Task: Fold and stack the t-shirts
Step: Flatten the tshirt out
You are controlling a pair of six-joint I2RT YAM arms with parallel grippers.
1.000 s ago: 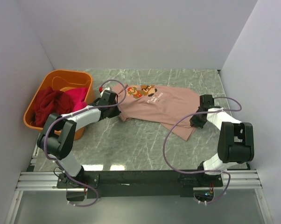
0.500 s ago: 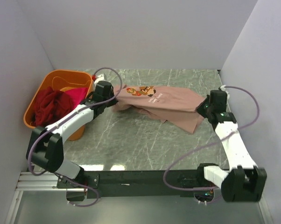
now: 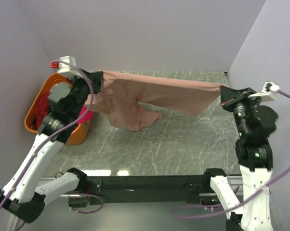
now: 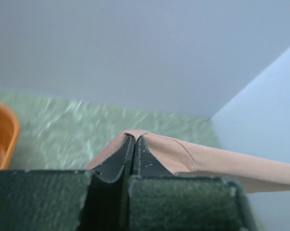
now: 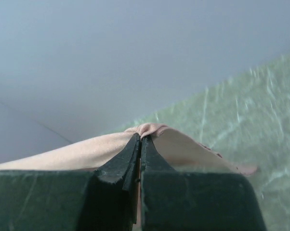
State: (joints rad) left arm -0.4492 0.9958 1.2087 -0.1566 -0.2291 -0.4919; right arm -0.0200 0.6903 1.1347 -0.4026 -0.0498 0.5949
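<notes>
The dusty pink t-shirt (image 3: 154, 96) hangs stretched in the air between both grippers, above the marble table; its lower part sags toward the table at the left middle. My left gripper (image 3: 98, 78) is shut on its left end, seen pinched in the left wrist view (image 4: 134, 135). My right gripper (image 3: 223, 90) is shut on its right end, seen pinched in the right wrist view (image 5: 141, 131). The print is hidden. A dark red tee (image 3: 39, 113) and a magenta tee (image 3: 85, 115) lie in the orange tub, partly hidden by the left arm.
The orange plastic tub (image 3: 32, 122) stands at the left edge of the marble table (image 3: 183, 139). Grey walls close in the back and both sides. A black rail (image 3: 145, 183) runs along the near edge.
Both arms have risen and spread apart, lifting the pink t-shirt off the table and pulling it taut in the air. It lay on the table before.
</notes>
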